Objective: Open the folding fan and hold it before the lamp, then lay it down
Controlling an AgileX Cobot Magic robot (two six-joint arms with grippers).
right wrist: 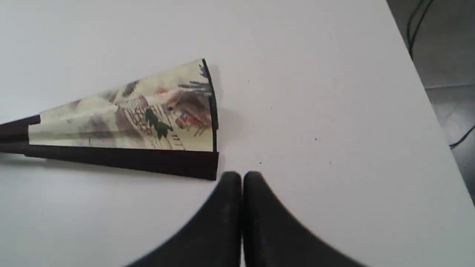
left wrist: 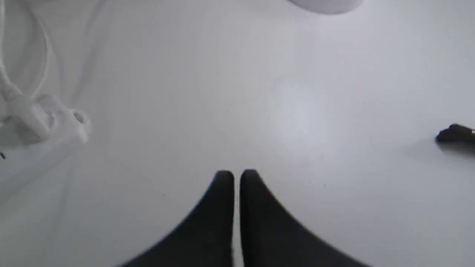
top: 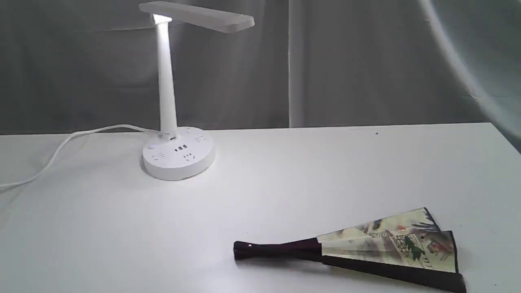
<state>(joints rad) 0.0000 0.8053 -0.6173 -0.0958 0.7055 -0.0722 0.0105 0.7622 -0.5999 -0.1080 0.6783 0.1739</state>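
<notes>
The folding fan (top: 386, 246) lies flat on the white table at the front right, only partly spread, its dark maroon guard along the near side and its pivot end pointing left. The right wrist view shows its painted paper (right wrist: 141, 115) close by. My right gripper (right wrist: 241, 176) is shut and empty, hovering just beside the fan's wide end. The white lamp (top: 169, 93) stands at the back left with its bar head lit. My left gripper (left wrist: 236, 174) is shut with nothing in it, over bare table; the fan's pivot tip (left wrist: 454, 133) shows at that view's edge. Neither gripper appears in the exterior view.
The lamp's white cord (top: 61, 148) trails left off its round base (top: 179, 156). A white plug and cable (left wrist: 41, 118) lie near the left gripper. The table's right edge (right wrist: 426, 85) runs close to the right gripper, with floor and dark cables beyond. Grey curtains hang behind.
</notes>
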